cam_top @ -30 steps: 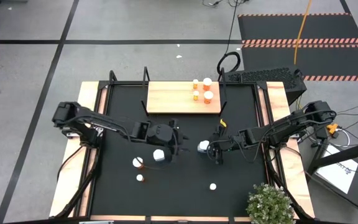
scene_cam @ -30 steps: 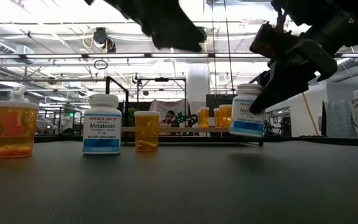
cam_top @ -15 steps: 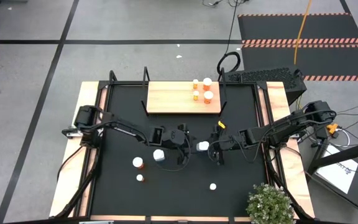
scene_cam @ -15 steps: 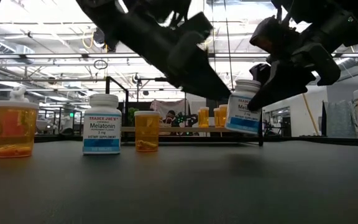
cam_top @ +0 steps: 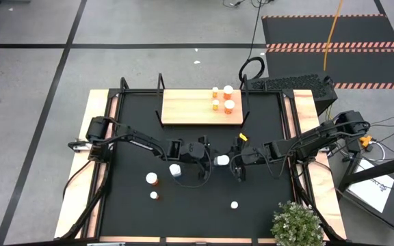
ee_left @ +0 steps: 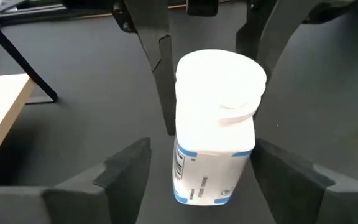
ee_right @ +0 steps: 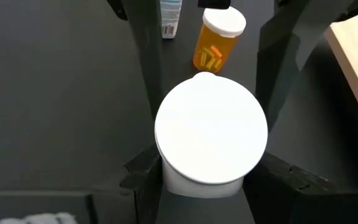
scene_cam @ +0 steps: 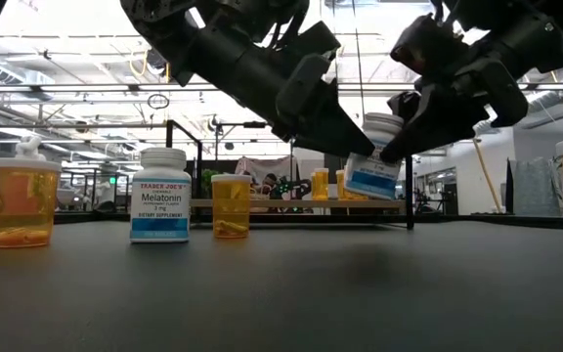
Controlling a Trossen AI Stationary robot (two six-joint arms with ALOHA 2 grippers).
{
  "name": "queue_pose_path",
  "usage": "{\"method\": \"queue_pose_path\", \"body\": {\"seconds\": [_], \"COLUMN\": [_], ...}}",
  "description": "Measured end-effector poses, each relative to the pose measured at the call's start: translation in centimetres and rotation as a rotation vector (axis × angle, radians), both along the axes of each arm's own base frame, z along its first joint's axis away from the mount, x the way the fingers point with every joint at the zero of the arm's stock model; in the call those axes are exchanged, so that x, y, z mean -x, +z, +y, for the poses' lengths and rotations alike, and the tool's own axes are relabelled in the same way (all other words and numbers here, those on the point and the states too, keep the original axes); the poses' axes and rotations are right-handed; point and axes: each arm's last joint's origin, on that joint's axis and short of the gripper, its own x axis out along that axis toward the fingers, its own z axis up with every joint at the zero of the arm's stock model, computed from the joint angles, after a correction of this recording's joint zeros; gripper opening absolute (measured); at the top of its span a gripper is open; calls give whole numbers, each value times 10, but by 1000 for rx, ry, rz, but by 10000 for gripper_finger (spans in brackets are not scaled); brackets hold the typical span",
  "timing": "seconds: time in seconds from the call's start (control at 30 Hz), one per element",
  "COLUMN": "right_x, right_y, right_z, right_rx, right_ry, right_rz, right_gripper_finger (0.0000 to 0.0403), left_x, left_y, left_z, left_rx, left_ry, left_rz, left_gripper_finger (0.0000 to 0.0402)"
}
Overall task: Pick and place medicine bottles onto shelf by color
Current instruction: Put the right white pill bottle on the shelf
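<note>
R gripper (cam_top: 230, 162) clamped on white bottle (cam_top: 221, 160), mid-frame in top view, off the table, tilted | L gripper (cam_top: 204, 152) fingers spread either side of it, no contact, just to its left | shelf (cam_top: 190, 109) above them; L looks placed to take it

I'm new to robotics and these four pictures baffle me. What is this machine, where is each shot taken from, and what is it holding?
Two dark robot arms work at a black table. One picture looks straight down, one sits at tabletop height, and two come from cameras on the wrists. The right end effector grips a white-capped white medicine bottle above the table. The left end effector is open, one finger on each side of that bottle, as for a handover. On the light-wood shelf with black uprights stand four orange bottles. More bottles stand on the table, among them a white melatonin bottle.
</note>
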Motion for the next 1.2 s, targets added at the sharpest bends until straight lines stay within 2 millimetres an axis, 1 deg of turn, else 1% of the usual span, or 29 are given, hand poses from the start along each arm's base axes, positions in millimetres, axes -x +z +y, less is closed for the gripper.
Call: {"method": "queue_pose_path", "body": {"seconds": [0.2,0.43,0.57,0.73,0.83,1.0,1.1,1.2], "right_x": [-3,-2,-2,-2,-2,-1,1,5], "right_y": [3,3,3,4,4,6,10,19], "right_z": [1,1,1,0,0,-1,-2,-2], "right_rx": [-12,-21,-21,-30,-23,-31,-40,-60], "right_ry": [0,-8,-9,-23,-51,-80,-84,-90], "right_rz": [-44,-44,-44,-46,-50,-62,-73,-105], "right_gripper_finger": [183,183,183,193,213,270,305,328], "left_x": [0,-1,-1,-1,-1,1,3,7], "left_y": [0,1,1,2,2,8,20,35], "left_z": [0,0,0,0,1,1,1,2], "left_rx": [1,0,-9,0,4,8,18,34], "left_ry": [-4,-5,-9,-4,0,5,10,17], "left_rz": [-3,-15,-15,-17,-19,-29,-59,-84], "left_gripper_finger": [217,175,167,175,176,176,177,177]}}
